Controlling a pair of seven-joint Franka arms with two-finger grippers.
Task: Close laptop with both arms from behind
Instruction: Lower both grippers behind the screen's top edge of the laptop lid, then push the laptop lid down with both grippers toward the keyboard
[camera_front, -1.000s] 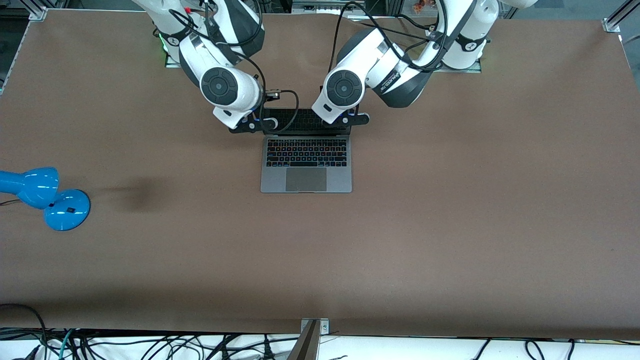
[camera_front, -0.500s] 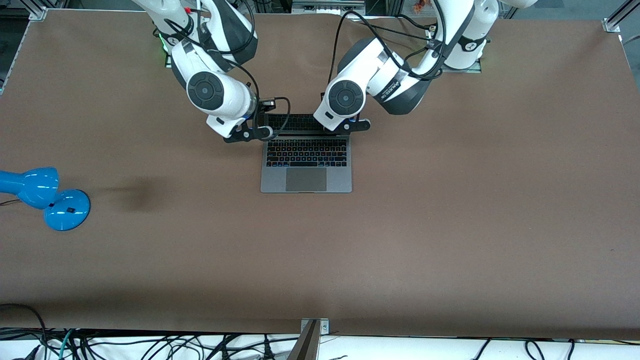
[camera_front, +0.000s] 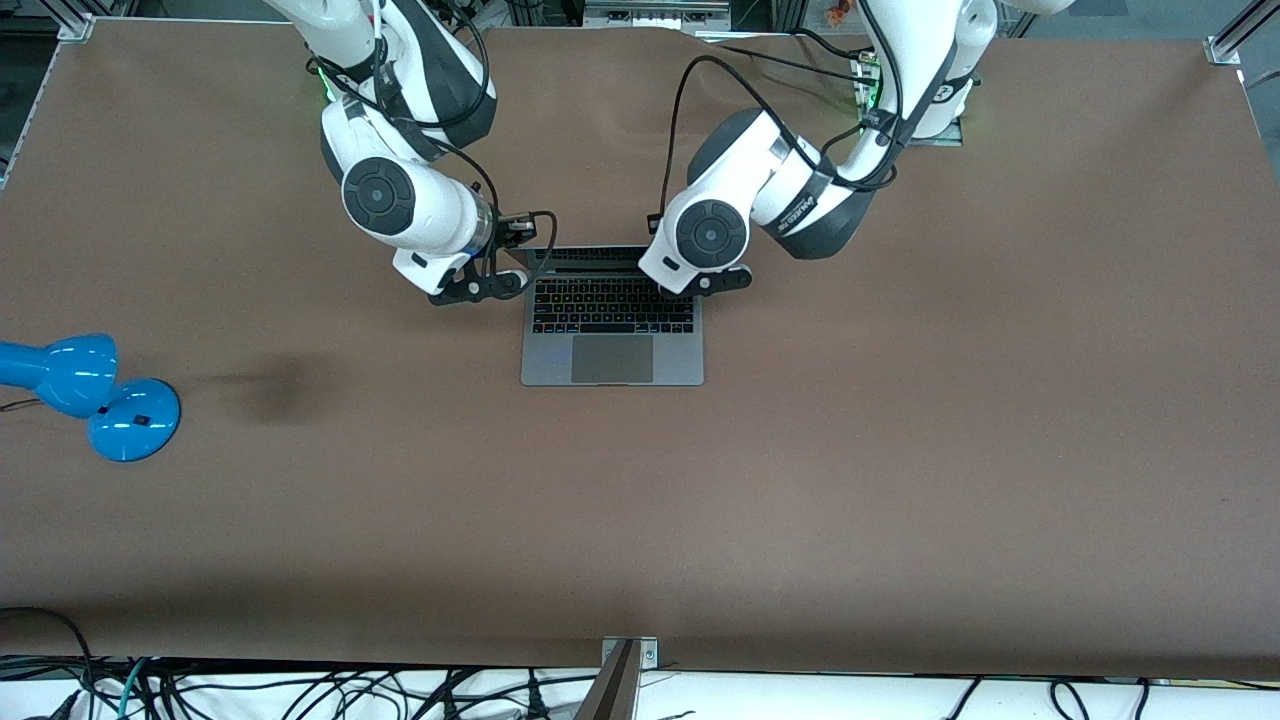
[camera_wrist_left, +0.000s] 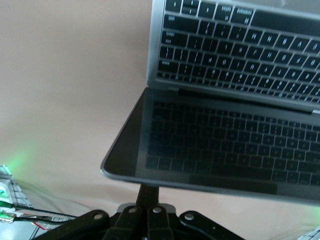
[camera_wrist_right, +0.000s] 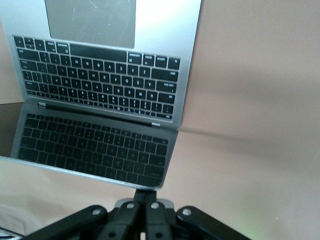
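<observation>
I see a wide brown table (camera_front: 900, 450) with cables trailing along its edge nearest the front camera, and I take the laptop (camera_front: 612, 345) as my landmark. It sits open near the middle of the table, nearer the arms' bases than the front camera, with its trackpad toward that camera. Its dark screen (camera_wrist_left: 220, 150) mirrors the black keyboard (camera_front: 613, 306) and stands roughly upright behind the keys.

The left gripper (camera_wrist_left: 145, 192) has its fingers pressed together. In the left wrist view they stand at the top edge of the lid, near the corner at the left arm's end of the table; I cannot tell whether they touch it. The left arm (camera_front: 770, 195) reaches down to that corner from its base.

The right gripper (camera_wrist_right: 146, 194) is likewise pinched closed with nothing between its fingers. It meets the lid's top edge at the corner toward the right arm's end of the table. The right arm (camera_front: 400, 200) comes in over that side of the laptop.

A blue desk lamp (camera_front: 95, 395) rests well apart from the laptop, at the right arm's end of the table.
</observation>
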